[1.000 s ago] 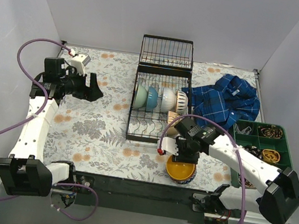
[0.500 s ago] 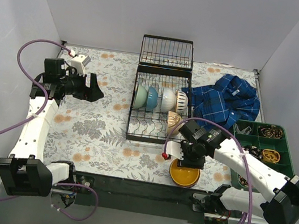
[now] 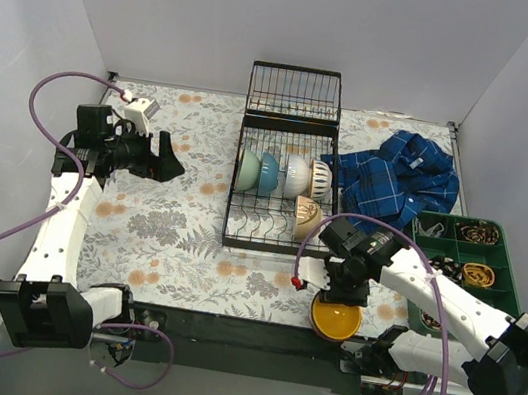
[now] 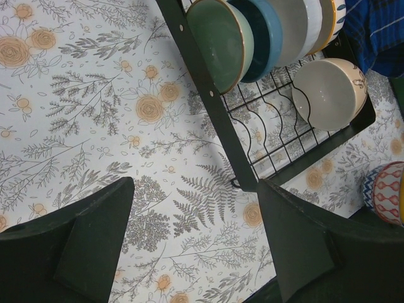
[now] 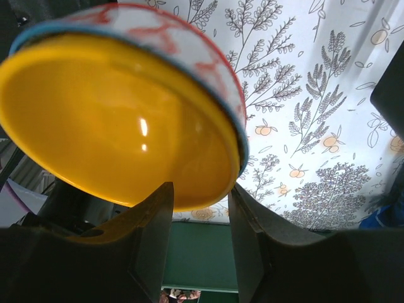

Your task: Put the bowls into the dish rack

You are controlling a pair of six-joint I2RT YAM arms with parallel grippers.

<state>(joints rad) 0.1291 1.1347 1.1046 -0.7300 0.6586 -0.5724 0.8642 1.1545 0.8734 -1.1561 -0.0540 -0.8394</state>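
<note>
The right gripper [image 5: 201, 189] is pinching the rim of the yellow bowl [image 3: 337, 318] - one finger inside, one against its red-and-blue patterned outside. The bowl is hanging over the near edge of the table, right of the dish rack [image 3: 259, 229] and apart from it. Four bowls are standing on edge in a row in the rack, green at the left, and a beige bowl [image 4: 328, 95] is leaning in the row nearer the arms. The left gripper [image 3: 163, 162] is hovering over the floral cloth left of the rack - jaws wide apart, gripping nothing. A blue plaid shirt [image 3: 394, 179] is lying right of the rack.
</note>
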